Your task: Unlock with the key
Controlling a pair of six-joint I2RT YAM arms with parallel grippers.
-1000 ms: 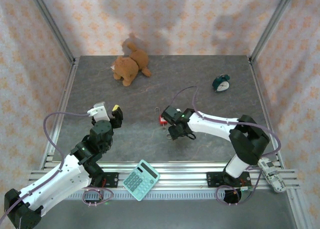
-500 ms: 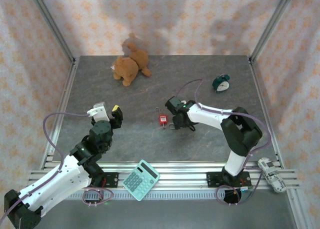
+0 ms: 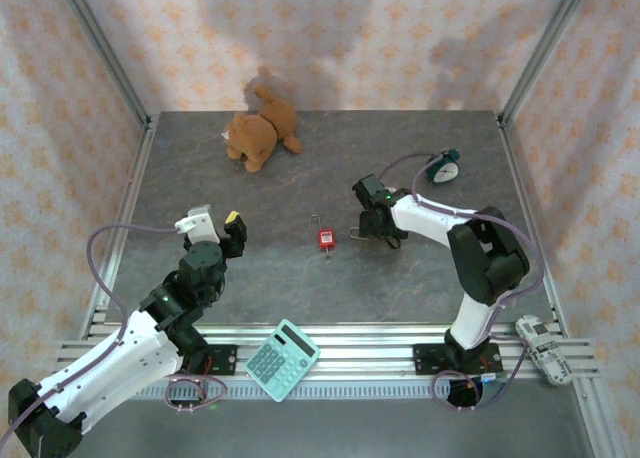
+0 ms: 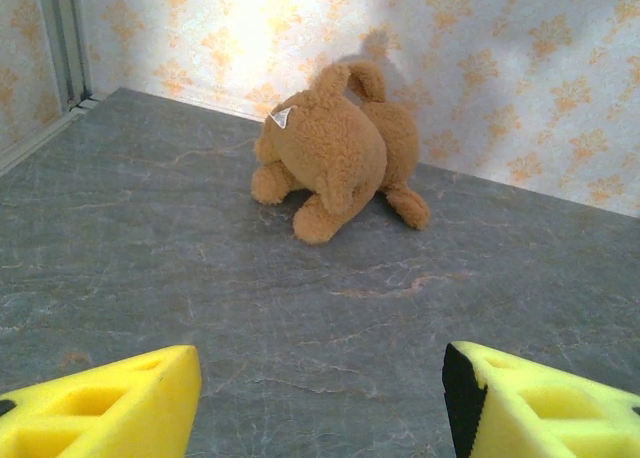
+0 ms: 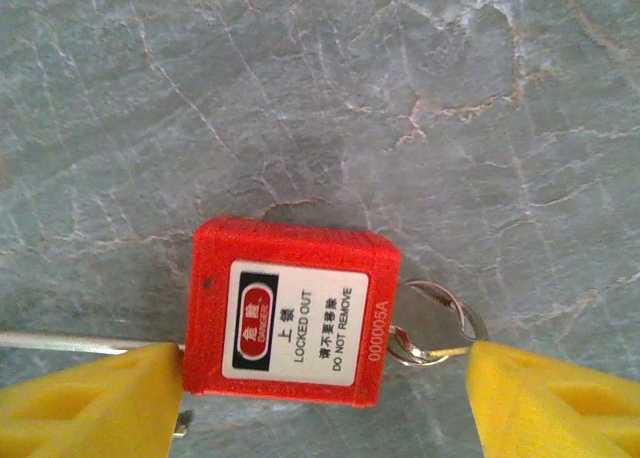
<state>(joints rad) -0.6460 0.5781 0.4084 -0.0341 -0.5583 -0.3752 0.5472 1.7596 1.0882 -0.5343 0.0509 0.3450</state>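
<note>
A red padlock [image 3: 326, 238] with a white "LOCKED OUT" label lies flat on the grey table [image 3: 250, 278], with another red padlock to its left. In the right wrist view the padlock [image 5: 290, 323] has its thin shackle [image 5: 60, 340] pointing left and a metal key ring [image 5: 440, 323] at its right end; the key itself is too small to make out. My right gripper [image 3: 363, 228] hovers just over the padlock, open, and its yellow fingers [image 5: 90, 403] frame it without gripping. My left gripper [image 3: 215, 224] is open and empty at the left, its yellow fingers [image 4: 100, 403] wide apart.
A brown teddy bear [image 3: 260, 133] lies at the back left and also fills the left wrist view's middle [image 4: 335, 153]. A green alarm clock [image 3: 442, 166] stands at the back right. A teal calculator [image 3: 282, 358] and a toy car [image 3: 543, 348] rest on the front rails.
My right arm has pulled back to the right, along with the padlock between its fingers, staying open. The other padlock has not moved. The left arm is still.
</note>
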